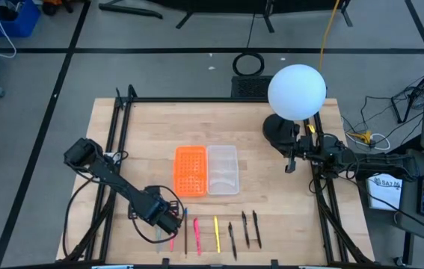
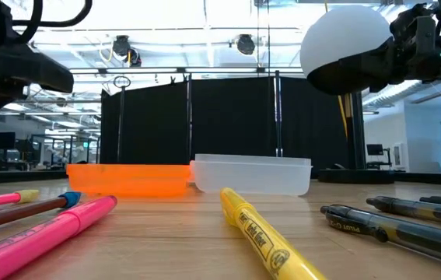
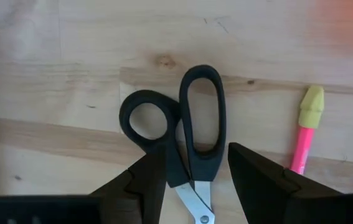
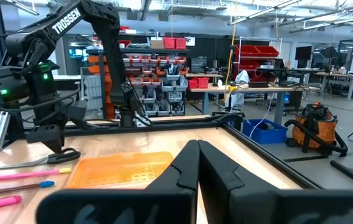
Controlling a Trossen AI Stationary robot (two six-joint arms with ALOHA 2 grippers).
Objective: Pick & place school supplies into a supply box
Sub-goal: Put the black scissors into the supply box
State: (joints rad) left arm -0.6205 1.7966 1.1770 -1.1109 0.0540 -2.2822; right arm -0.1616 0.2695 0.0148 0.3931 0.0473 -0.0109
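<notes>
Wooden table stands amid grey floor in the high view, and near its middle sits the clear supply box, touching the orange perforated piece along one long side. Toward the table's front edge from the box lies a row of pens and pencils: a yellow one, a pink one and a brown one, plus three dark pens on the box's right-hand side of the row. The left gripper is down at the end of that row farthest from the dark pens, near the orange piece's front corner. The right gripper is raised well to the right of the box, under a white globe. In the low view the box stands behind a yellow highlighter, with the orange piece touching it, a pink marker and a pink pencil to the orange piece's side and dark pens to the other. In the left wrist view the small black-handled scissors lie flat on the wood; the left gripper is spread, its fingers flanking the handles where they join the blades, not yet closed on them, with a pink pencil's yellow eraser end just beside. In the right wrist view the right gripper has its fingers pressed together and holds nothing; beyond it lie the orange piece, the scissors and the left arm over them.
</notes>
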